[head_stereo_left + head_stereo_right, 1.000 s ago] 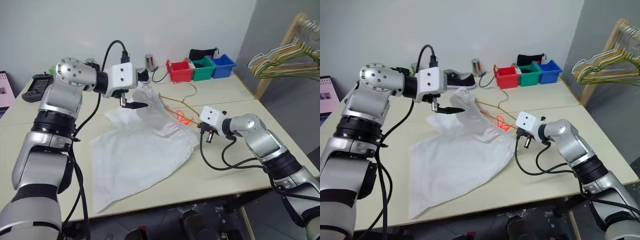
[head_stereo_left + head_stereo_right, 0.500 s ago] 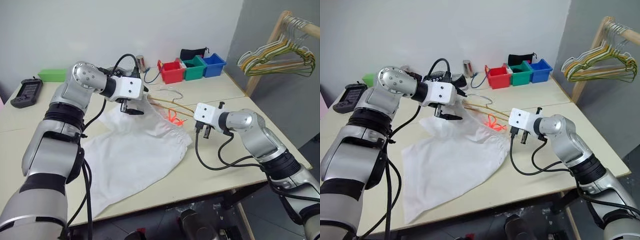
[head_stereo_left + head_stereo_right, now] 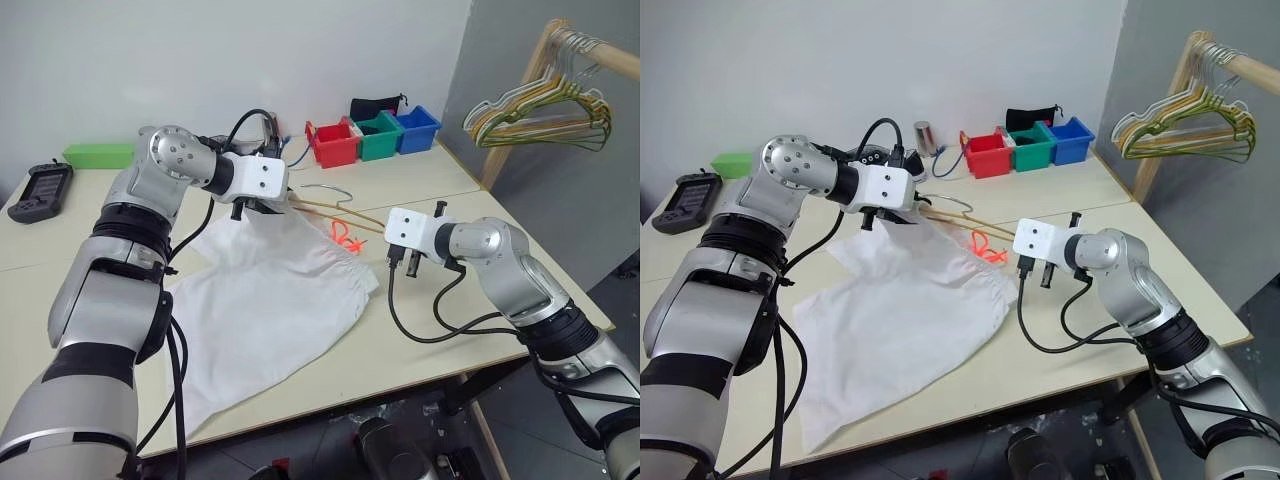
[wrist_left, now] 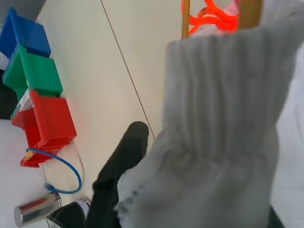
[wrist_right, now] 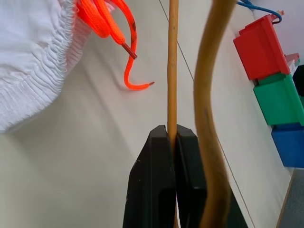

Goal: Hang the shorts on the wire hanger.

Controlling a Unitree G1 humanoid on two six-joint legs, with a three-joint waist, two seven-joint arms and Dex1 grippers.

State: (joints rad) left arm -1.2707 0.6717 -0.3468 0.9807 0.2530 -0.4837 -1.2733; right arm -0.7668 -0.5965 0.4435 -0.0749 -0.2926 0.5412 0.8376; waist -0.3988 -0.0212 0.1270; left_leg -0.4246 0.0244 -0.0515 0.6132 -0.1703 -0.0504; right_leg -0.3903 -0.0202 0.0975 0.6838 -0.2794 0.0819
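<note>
The left gripper (image 4: 156, 190) grasps the shorts' (image 3: 265, 300) waistband on the table (image 3: 430, 330), the right gripper (image 5: 172, 137) clenches the hanger (image 5: 172, 61), whose far end is already inside the waistband, so letting go of the hanger comes next.

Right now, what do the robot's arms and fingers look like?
Both arms are shiny silver metal with black rings at the joints. Each wrist carries a white boxy block, with black cables looping from it. The left gripper and the right gripper each have two flat black fingers.
</note>
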